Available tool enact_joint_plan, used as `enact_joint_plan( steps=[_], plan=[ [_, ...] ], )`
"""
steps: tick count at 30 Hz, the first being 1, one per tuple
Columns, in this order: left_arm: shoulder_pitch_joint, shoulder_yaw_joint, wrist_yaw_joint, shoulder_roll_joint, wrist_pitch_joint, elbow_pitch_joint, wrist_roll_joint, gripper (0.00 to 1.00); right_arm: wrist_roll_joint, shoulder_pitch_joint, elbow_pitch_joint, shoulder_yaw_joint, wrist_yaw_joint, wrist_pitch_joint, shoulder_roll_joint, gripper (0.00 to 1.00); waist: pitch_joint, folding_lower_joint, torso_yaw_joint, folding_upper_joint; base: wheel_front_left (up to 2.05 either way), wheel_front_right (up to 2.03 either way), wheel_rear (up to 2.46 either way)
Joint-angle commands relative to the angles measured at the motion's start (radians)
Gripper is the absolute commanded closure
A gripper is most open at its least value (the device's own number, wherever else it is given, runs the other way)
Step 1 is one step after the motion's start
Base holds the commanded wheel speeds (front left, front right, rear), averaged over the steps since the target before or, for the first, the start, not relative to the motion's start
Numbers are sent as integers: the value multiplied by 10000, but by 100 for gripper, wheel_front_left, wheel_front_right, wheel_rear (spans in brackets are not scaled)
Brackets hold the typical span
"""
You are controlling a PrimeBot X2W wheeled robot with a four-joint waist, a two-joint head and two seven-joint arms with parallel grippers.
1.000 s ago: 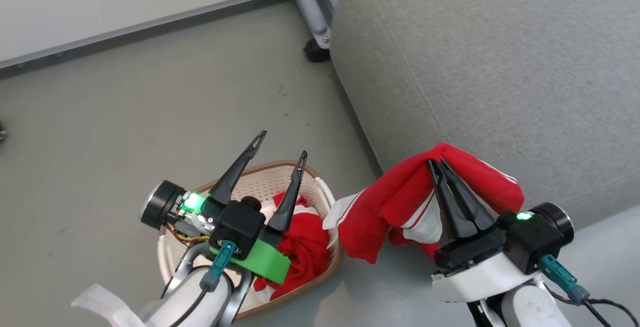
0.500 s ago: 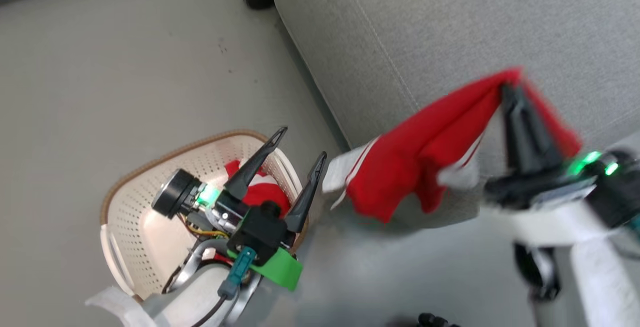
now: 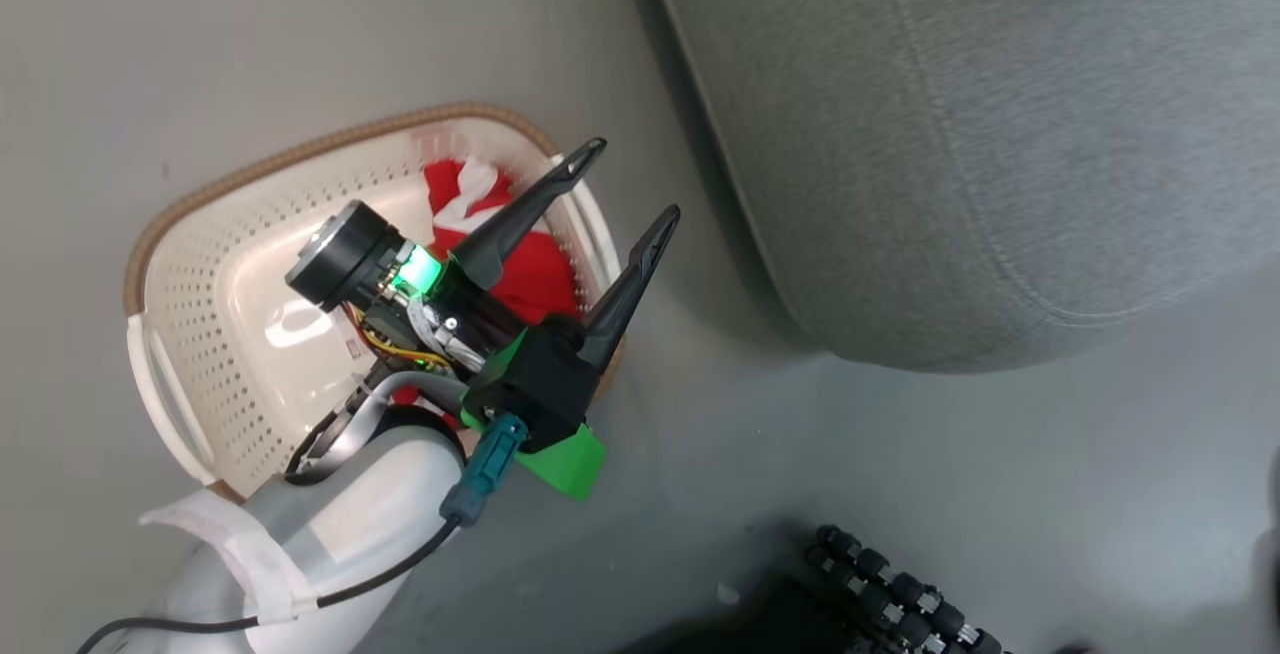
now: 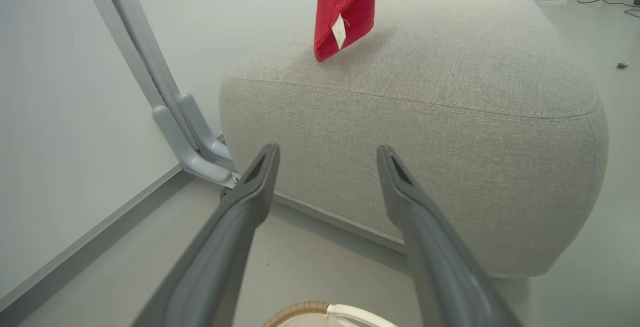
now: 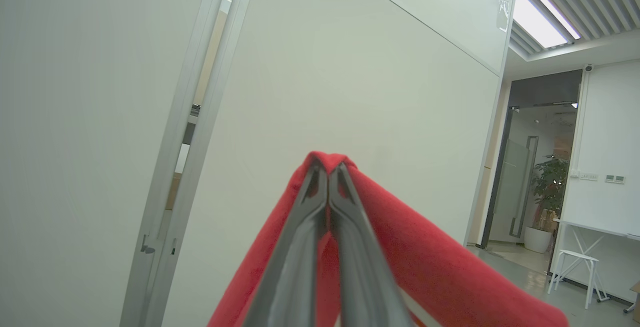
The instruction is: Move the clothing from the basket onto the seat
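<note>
Down on the floor, near the seat, the basket has some red clothing bunched in the end closest to the seat, so the job is not done. One red piece is out of the basket and up in the air. It hangs over the top of the seat. Its low end looks close to the cushion, but I cannot tell if it touches. The right end effector is pinched tight on a fold of that red piece, with cloth falling away on both sides of it. It points up, toward a pale wall, so that arm looks raised high. I think this piece needs to come down and be let go on the seat. Then the clothing in the basket has to be picked up and moved too. The left end effector is wide open and holds nothing. It hovers over the side of the basket near the seat, just above the red clothing, and it is aimed at the side of the seat. That arm looks bent and low.
</note>
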State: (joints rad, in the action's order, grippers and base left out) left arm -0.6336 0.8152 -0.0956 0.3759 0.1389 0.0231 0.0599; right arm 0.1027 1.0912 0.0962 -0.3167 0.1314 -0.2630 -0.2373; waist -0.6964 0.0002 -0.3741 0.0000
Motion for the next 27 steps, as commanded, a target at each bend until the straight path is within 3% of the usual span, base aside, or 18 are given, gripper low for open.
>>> enact_joint_plan(
  steps=[1,4,7,16,17,18,19,23,27],
  plan=[
    [-221,-71,-8,42,17,-59,86,0,-175,362,357,-236,-13,-29,-293,100,-1180,-2,886,0,0,0,0],
    [-239,-125,-65,24,69,-68,158,0,-321,648,1046,-742,-13,-29,-594,100,-1379,-2,1049,0,0,0,0],
    [-258,-86,-85,-15,116,-18,173,0,-449,201,1506,-1490,-13,-29,-476,100,-1507,-2,1116,0,0,0,0],
    [-255,77,155,-27,355,274,392,0,-450,-2677,1568,-3133,-13,-29,1467,100,-1145,-2,915,0,0,0,0],
    [-191,67,172,-17,393,324,433,0,-586,-3115,1569,-3145,-13,-29,1646,57,-1003,-2,892,0,0,0,0],
    [-118,58,165,20,424,386,488,0,-665,-3546,1603,-3092,-13,-29,1786,22,-822,-2,858,0,0,0,0],
    [-62,41,115,31,455,418,519,0,-751,-3873,1547,-3107,-13,-29,1816,0,-693,-2,838,0,0,0,0],
    [307,-8,-33,-60,661,634,787,0,83,-5285,1609,-2932,-13,-29,1858,0,51,-2,814,0,0,0,0],
    [770,12,-174,-307,1001,894,1032,0,967,-6716,926,-2521,-13,-29,1859,0,960,-2,941,0,0,0,0]
  ],
)
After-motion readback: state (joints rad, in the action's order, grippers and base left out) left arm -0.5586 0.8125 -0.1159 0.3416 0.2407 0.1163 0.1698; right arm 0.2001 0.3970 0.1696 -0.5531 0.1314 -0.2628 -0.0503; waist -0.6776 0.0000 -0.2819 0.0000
